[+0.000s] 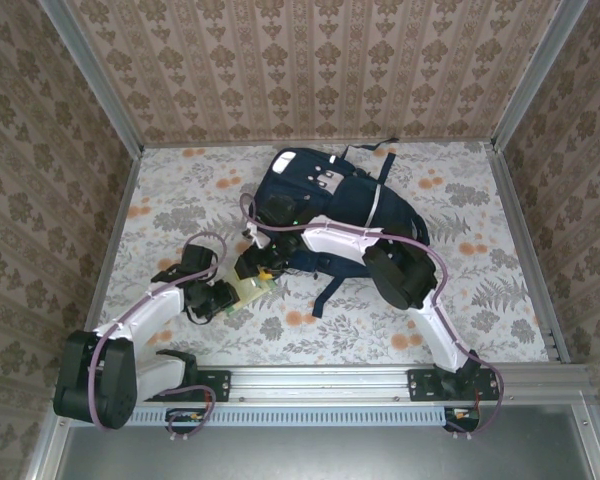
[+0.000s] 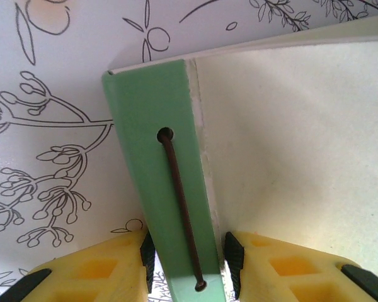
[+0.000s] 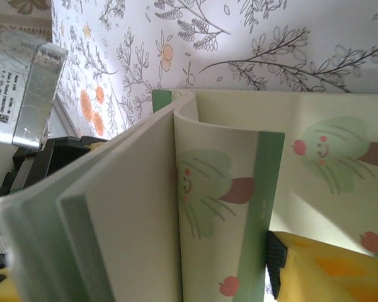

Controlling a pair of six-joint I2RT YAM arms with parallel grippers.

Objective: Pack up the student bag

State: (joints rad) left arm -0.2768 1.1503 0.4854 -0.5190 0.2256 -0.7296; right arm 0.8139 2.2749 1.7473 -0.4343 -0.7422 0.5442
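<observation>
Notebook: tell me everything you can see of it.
The notebook has cream covers, a green spine with a brown elastic cord through two holes, thick pages, and a lining printed with pale green trees and red apples. It is partly open, over the floral table, beside the bag. The left gripper pinches its spine; the right gripper straddles its cover.

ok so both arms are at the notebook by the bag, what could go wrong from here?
1. The left jaws pinch just the narrow green spine of the notebook; it may pivot or slip.
2. The cover bows away from the pages; it could fan open and snag.
3. The student bag lies flat with straps trailing toward the arms and no open mouth visible, so insertion may catch.
</observation>
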